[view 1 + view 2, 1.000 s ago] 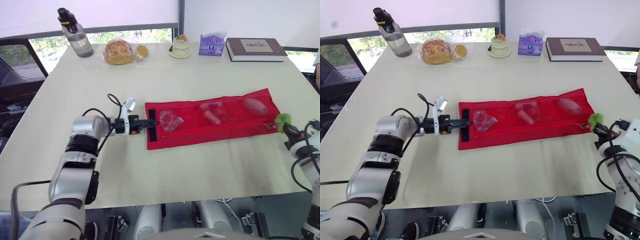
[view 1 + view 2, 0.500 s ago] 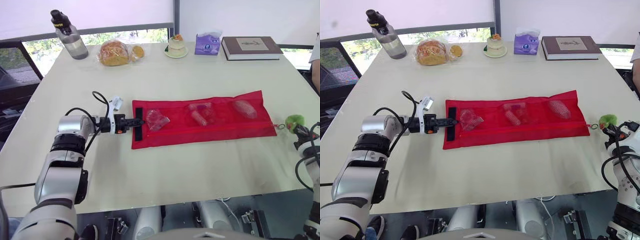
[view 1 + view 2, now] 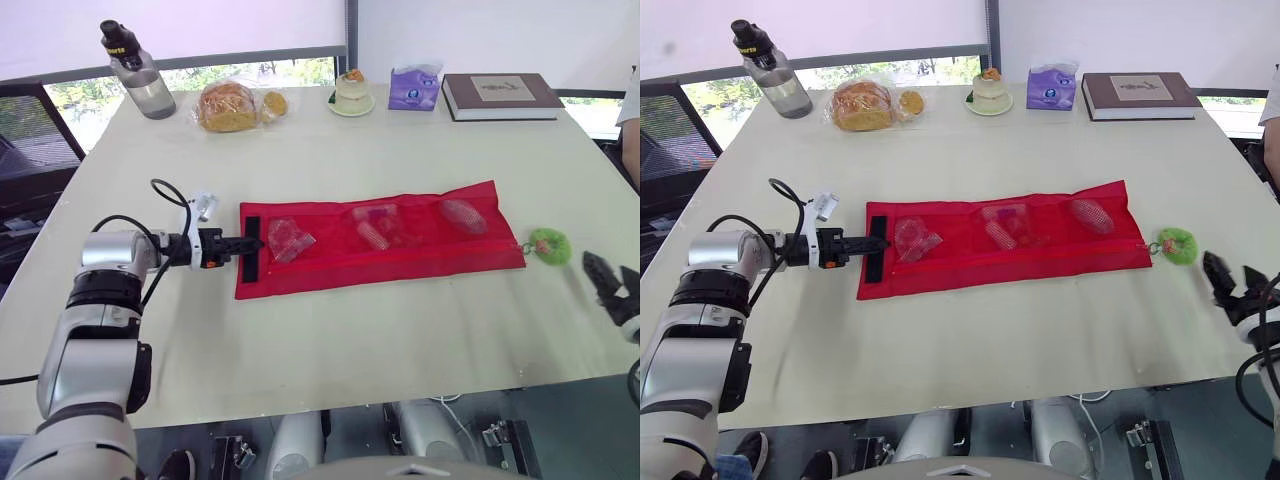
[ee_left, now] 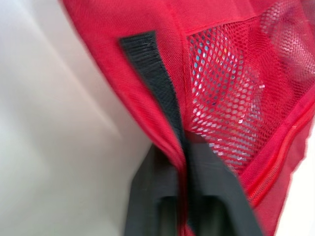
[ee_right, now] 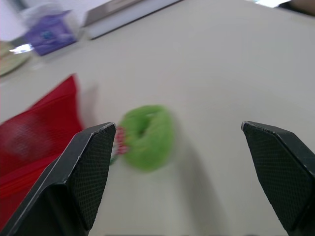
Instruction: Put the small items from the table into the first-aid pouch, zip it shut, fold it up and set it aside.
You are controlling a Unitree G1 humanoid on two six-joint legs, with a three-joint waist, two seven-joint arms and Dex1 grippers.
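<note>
Our outstretched left gripper pinches the pouch's end; our right gripper gapes empty near the green tassel.

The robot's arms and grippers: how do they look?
The left arm has silver-grey rounded segments with black joints; a black cable loops at its wrist. The left gripper and right gripper each have two black fingers; the right one's are finely dimpled.

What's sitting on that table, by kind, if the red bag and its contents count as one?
Bottle: 1
Food: 2, bagged bread and cake
Tissue pack: 1
Book: 1
Red pouch, with its green zip puff: 1
Total: 6
</note>
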